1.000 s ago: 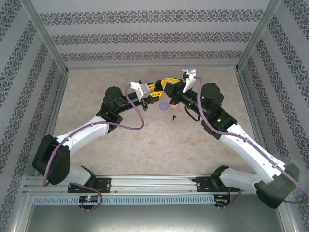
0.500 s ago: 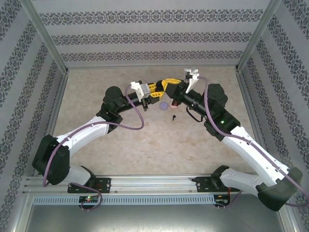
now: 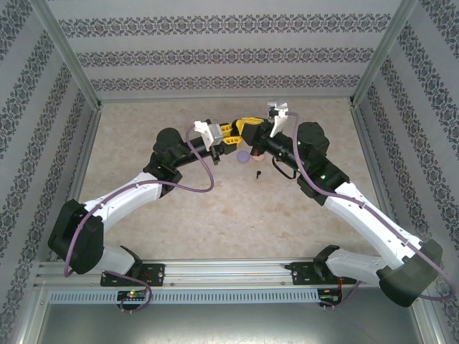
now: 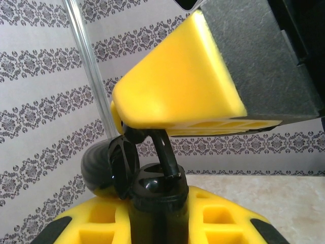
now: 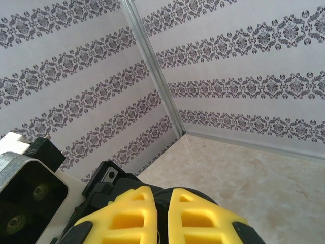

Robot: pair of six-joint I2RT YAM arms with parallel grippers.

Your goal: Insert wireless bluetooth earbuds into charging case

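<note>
The table [image 3: 179, 215] has a beige, mottled, stone-like top. Three walls close it in: a back wall [image 3: 229, 54], a left wall [image 3: 36, 107] and a right wall [image 3: 423, 107], all white with horizontal bands of dark damask ornament. A slanted aluminium post stands at the far left corner [image 3: 66, 54] and another at the far right corner [image 3: 385, 54]. Along the near edge runs an aluminium rail [image 3: 229, 270], and just below it a pale perforated strip [image 3: 229, 295]. Below that lies a grey metal sheet [image 3: 229, 322].
</note>
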